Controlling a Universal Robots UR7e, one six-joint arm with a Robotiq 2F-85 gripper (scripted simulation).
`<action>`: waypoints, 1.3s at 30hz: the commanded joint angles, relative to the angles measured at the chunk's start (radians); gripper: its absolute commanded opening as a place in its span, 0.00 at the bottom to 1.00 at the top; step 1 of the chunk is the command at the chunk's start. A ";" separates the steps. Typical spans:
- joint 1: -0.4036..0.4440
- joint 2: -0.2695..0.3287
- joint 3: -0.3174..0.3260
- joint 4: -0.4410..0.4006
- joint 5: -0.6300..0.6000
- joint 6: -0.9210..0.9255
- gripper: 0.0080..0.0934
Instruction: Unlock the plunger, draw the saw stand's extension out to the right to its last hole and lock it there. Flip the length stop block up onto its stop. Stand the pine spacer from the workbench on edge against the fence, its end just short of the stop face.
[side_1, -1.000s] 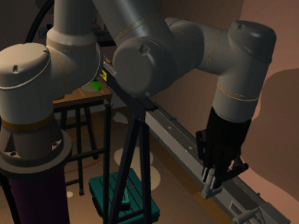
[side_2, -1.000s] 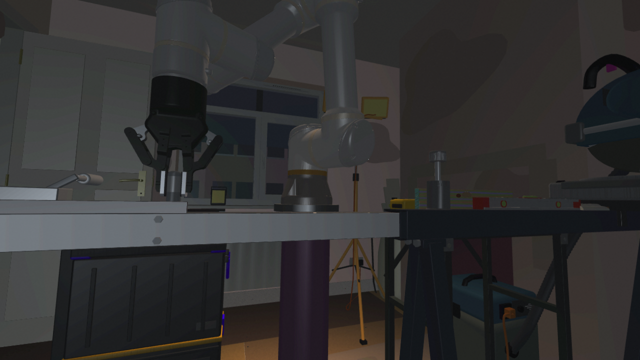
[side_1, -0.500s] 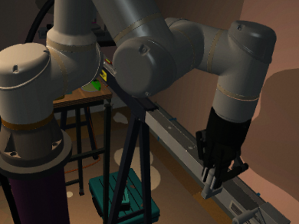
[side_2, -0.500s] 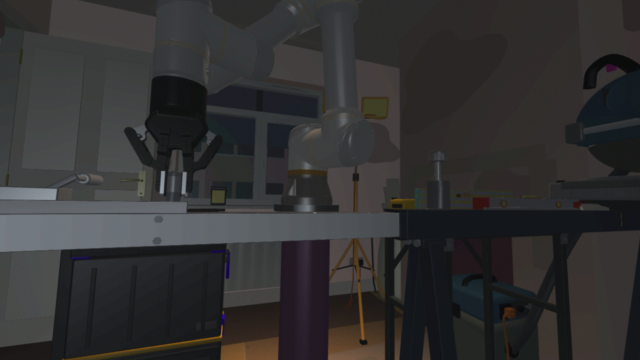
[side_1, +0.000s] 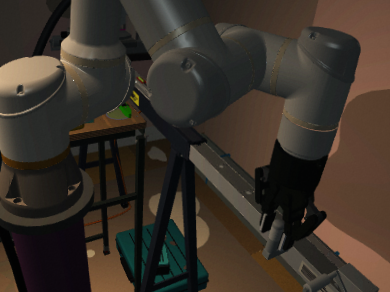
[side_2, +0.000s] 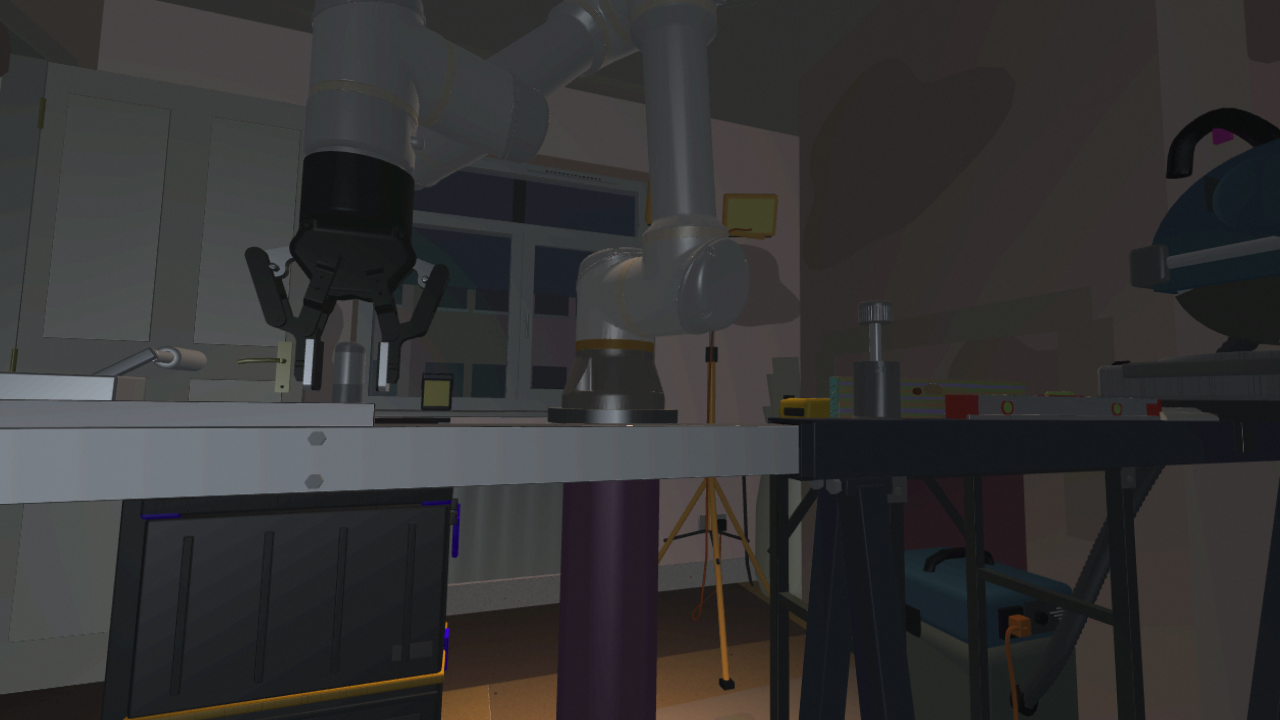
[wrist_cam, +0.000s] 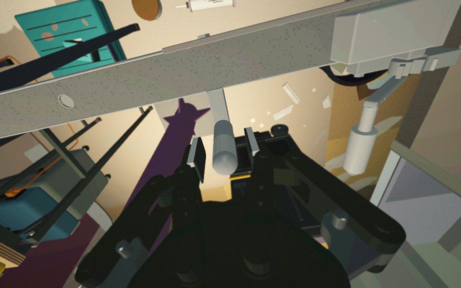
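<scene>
The saw stand's grey extension rail (side_2: 394, 452) (wrist_cam: 163, 79) reaches out from the dark stand. A short grey pull handle (wrist_cam: 224, 147) (side_2: 347, 369) stands up from the rail. My gripper (wrist_cam: 224, 153) (side_2: 347, 363) (side_1: 280, 235) hangs over the handle, open, with a finger on either side of it and nothing in its grasp. The plunger (side_2: 875, 363), a knurled knob on a dark barrel, stands raised on the dark stand's end. The stop block (wrist_cam: 380, 34) lies at the rail's outer end with its lever arm (wrist_cam: 361, 142) (side_2: 148, 360) beside it. The pine spacer is partly in sight behind the plunger.
The mitre saw (side_2: 1217, 242) sits on the dark stand. A workbench (side_1: 107, 127) stands behind my base. A teal case (side_1: 165, 257) lies on the floor under the stand's legs. A black cabinet (side_2: 277, 600) stands below the rail.
</scene>
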 joint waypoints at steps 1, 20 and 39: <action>0.000 0.000 0.000 0.000 0.000 0.000 0.47; 0.000 -0.056 -0.027 0.081 0.000 0.000 0.47; 0.000 -0.143 -0.088 0.230 0.000 0.000 0.47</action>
